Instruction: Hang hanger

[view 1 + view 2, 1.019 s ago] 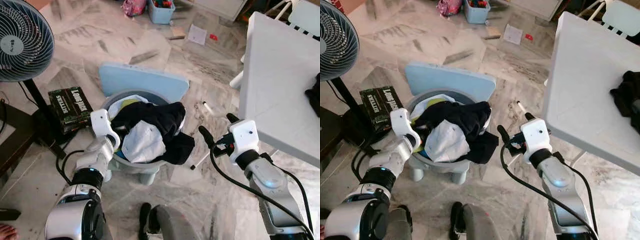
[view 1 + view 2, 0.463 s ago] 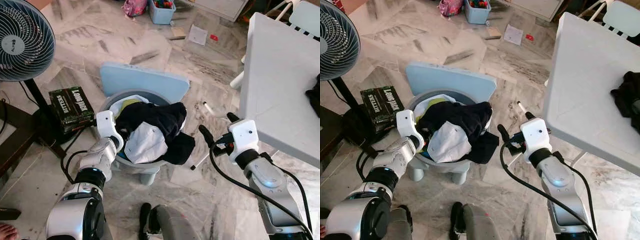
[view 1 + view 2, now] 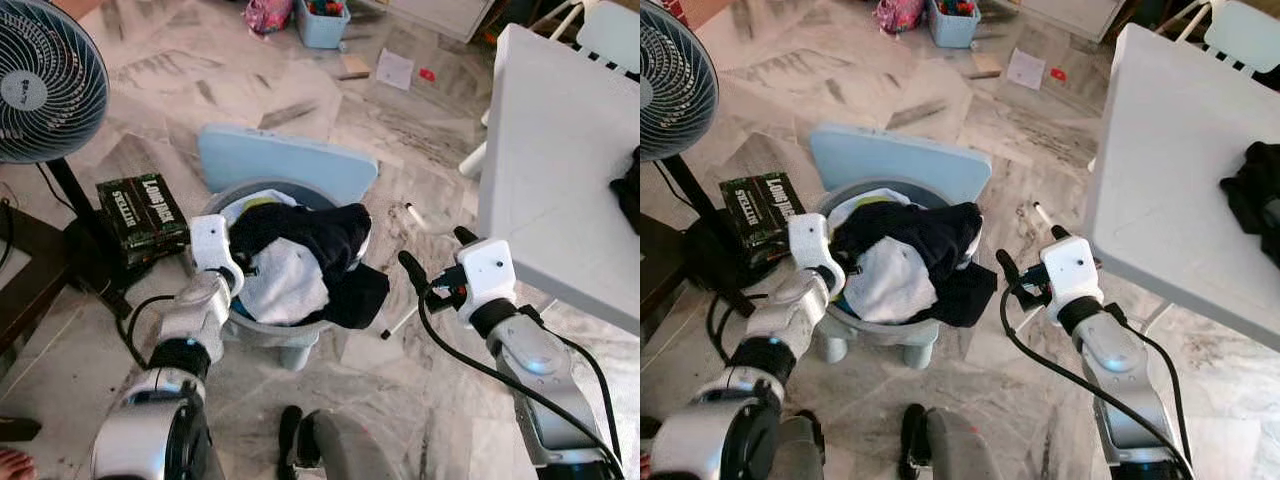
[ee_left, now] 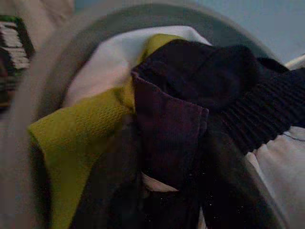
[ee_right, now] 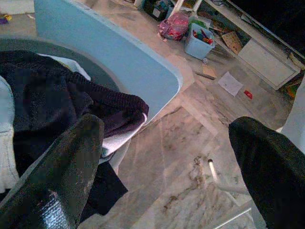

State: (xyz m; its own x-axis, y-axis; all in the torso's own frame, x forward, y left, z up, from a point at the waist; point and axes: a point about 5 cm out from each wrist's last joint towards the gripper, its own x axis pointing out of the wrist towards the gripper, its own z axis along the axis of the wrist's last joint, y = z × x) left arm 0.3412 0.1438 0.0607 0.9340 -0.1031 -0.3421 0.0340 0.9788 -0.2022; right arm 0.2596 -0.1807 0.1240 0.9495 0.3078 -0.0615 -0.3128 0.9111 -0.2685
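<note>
A: Trouble comes first from the left gripper (image 3: 238, 268), which sits at the near-left rim of the laundry basket (image 3: 262, 333), right against the heap of clothes (image 3: 300, 255). Whether its fingers are parted or closed cannot be told; the cloth hides them. If it pulls now, it likely drags a dark garment (image 4: 190, 95) or the yellow-green one (image 4: 81, 138) along and tips the heap over the rim.

B: And the hanger?

A: No whole hanger can be made out. A white rod (image 3: 412, 214) lies on the marble floor (image 3: 300, 90) just right of the basket, between it and the white table (image 3: 560, 150); it is a foot of the table's leg. The right gripper (image 3: 438, 260) hangs above that spot, fingers spread wide and holding nothing. Reaching down carelessly, it could knock against the table's leg.

B: What differs from a second ago?

A: The left gripper has crept farther in over the rim, toward the clothes. The right arm has barely stirred.
</note>
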